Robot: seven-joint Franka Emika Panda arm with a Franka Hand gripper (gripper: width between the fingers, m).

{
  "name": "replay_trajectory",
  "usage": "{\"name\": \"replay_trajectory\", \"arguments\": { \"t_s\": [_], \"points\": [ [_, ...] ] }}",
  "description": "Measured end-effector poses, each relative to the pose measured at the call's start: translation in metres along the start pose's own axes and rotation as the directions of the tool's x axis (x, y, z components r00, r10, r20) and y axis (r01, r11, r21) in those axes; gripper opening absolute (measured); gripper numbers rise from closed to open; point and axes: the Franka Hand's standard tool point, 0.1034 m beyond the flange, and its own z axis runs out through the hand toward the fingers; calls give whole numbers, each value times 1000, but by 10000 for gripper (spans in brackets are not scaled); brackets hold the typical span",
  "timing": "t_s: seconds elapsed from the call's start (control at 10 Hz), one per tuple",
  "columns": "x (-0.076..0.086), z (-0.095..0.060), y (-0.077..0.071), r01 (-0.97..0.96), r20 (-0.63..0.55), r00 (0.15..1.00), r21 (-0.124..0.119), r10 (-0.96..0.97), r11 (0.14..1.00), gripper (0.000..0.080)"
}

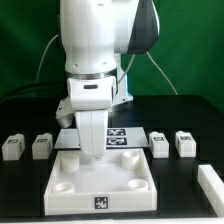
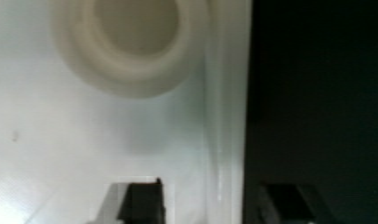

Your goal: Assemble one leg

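Note:
Several small white legs with marker tags stand in a row on the black table: two on the exterior view's left and two on its right. None is held. The large white square panel with round corner sockets lies in front. My gripper points down at the panel's far edge. In the wrist view the gripper is open. One finger is over the panel and the other is over the black table. A round socket shows ahead.
The marker board lies behind the panel, partly hidden by the arm. A longer white block lies at the exterior view's right edge. A green backdrop and cables are behind the table.

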Motion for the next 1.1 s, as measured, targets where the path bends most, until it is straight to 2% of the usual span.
{"name": "replay_trajectory", "arguments": {
  "t_s": [0.1, 0.3, 0.9, 1.0, 1.1],
  "points": [
    [0, 0, 0, 0, 0, 1000, 0, 0, 1000, 80],
    [0, 0, 0, 0, 0, 1000, 0, 0, 1000, 57],
    [0, 0, 0, 0, 0, 1000, 0, 0, 1000, 57],
    [1, 0, 3, 6, -1, 1000, -3, -6, 1000, 57],
    [8, 0, 13, 13, -7, 1000, -14, -13, 1000, 57]
  ]
}}
